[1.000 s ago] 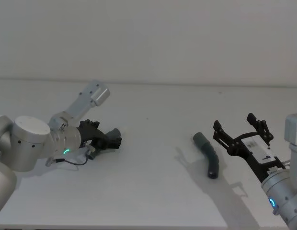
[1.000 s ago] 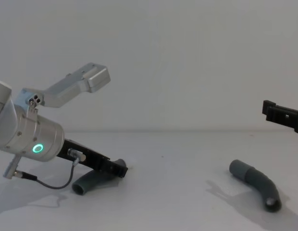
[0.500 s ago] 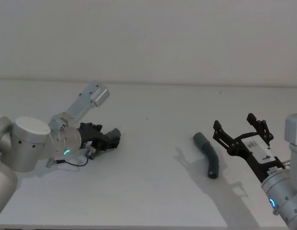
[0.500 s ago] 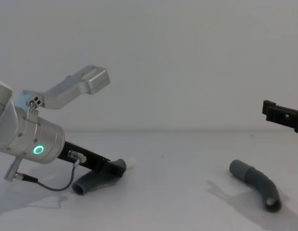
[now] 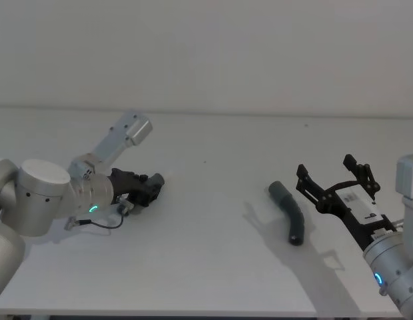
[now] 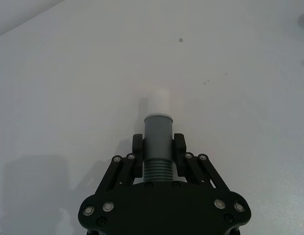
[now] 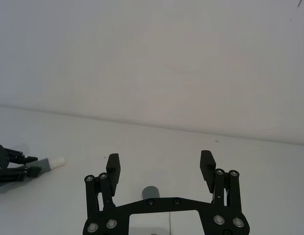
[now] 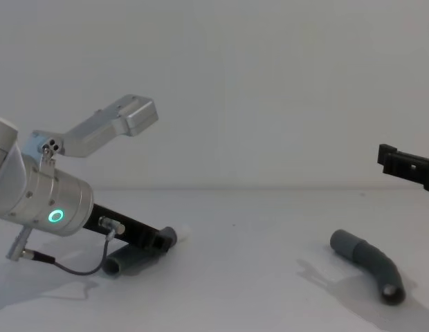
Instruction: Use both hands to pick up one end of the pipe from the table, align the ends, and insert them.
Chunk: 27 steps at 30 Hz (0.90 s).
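Silver wrist (image 8: 45,194), green ring (image 8: 56,216), thin cable (image 8: 79,271), black jaws.

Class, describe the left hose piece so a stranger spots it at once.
At the left of the white table, the left tool grips a ribbed grey hose piece. Unlike the free piece on the right, it ends in a white tip.

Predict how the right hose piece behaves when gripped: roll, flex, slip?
Hose piece is curved, so it probably won't roll far, though it may pivot on the table. Its dark body likely flexes slightly; the lighter cuff looks smoother, maybe slipperier. Small beside the open right gripper, so probably light.
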Each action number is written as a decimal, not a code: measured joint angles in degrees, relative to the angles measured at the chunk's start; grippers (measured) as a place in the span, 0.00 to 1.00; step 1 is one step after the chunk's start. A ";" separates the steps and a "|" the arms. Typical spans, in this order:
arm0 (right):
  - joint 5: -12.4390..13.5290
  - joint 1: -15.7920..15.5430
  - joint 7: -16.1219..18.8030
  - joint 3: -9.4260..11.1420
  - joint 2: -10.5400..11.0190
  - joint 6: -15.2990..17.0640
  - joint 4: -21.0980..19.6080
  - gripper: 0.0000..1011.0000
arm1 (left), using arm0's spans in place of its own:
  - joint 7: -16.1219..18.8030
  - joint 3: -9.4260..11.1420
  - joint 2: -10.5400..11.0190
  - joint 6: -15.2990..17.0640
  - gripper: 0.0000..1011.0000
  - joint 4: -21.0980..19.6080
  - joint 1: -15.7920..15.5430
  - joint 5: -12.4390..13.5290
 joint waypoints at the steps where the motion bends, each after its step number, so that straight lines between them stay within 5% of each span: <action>1: 0.00 0.00 0.00 0.00 0.00 0.00 0.00 0.99 | -0.01 -0.01 -0.01 0.00 0.35 0.00 0.00 -0.01; 14: 0.81 1.06 2.24 -0.24 0.29 1.09 0.71 0.99 | -0.04 -0.08 -0.06 0.08 0.35 0.04 0.02 -0.06; 27: 3.27 4.76 7.39 -1.62 1.60 9.05 3.19 0.99 | -0.04 -0.08 -0.07 0.09 0.35 0.04 0.02 -0.06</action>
